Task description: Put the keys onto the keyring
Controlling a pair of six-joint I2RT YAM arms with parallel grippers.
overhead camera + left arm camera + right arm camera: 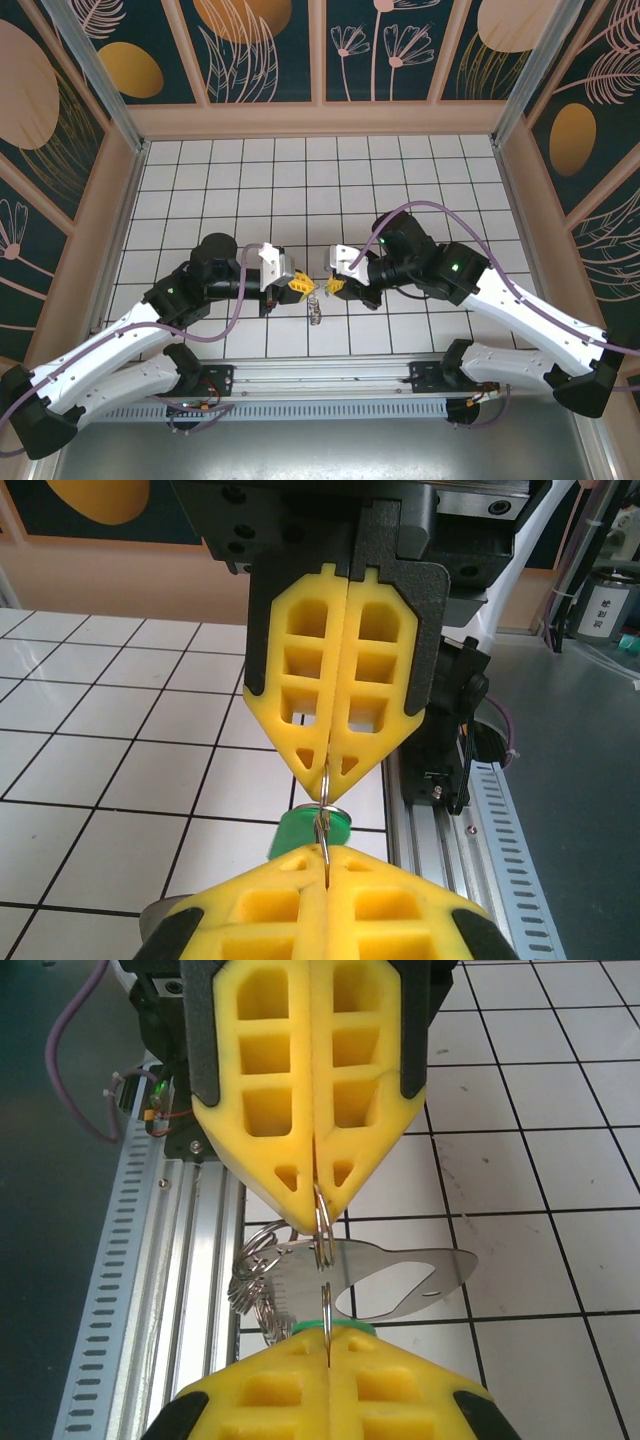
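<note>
green key (335, 1325) meets keyring (322, 1235), threading unfinished
left gripper (316, 1185) pinched shut on the keyring, right gripper (337, 765) pinched shut on the key; key not yet visibly looped on.

A small white label (601, 608) sticks on a grey box (624, 584) at the right edge of the left wrist view; it has a few dark marks in two short rows; the marks are too tiny and fuzzy to read, so I cannot tell what they say; no words, numbers or brand names can be read.
</note>
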